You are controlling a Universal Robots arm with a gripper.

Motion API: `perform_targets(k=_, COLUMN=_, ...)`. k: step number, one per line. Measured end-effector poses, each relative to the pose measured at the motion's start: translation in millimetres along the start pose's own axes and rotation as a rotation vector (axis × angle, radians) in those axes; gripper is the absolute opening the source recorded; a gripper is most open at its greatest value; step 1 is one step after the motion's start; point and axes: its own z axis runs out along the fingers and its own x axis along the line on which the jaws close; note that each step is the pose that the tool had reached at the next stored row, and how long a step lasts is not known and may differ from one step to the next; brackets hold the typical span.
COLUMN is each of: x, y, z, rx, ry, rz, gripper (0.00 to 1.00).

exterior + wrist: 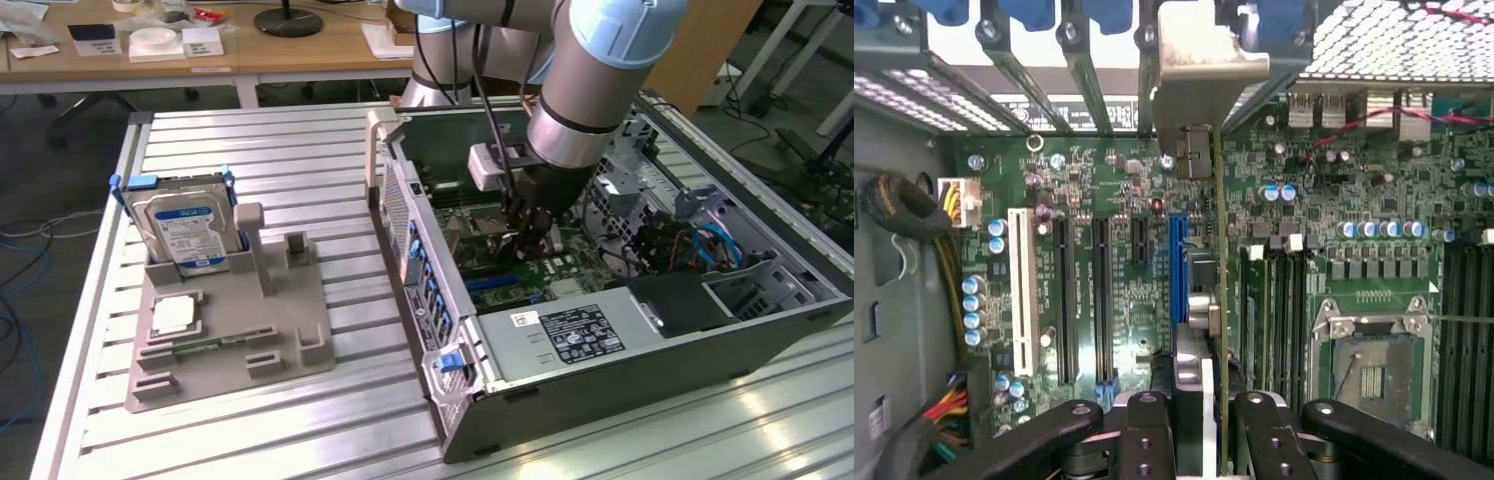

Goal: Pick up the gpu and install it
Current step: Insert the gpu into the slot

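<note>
Holding one gpu [1204, 300] edge-on inside one case [601, 400].

The gpu [1204, 300] shows a thin green circuit-board edge and a pale, dull metal bracket. The hand [1199, 420] clamped on it has matt black fingers [1144, 440]. The motherboard [1114, 190] is glossy green board with smooth black, white and blue plastic slots. The case [627, 370] is dark grey painted sheet metal, perforated along one wall. The desk [267, 150] is ribbed bare aluminium with a soft sheen. At nine o'clock of the case, a matt grey plastic fixture [234, 340] holds a hard drive [184, 228] with a glossy label.
</note>
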Motion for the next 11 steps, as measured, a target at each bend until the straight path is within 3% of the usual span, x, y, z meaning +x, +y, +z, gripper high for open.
perform_targets(k=11, x=2.7, y=2.1, z=10.3, rx=-0.0001, ry=-0.0001, rz=0.0, gripper=0.28)
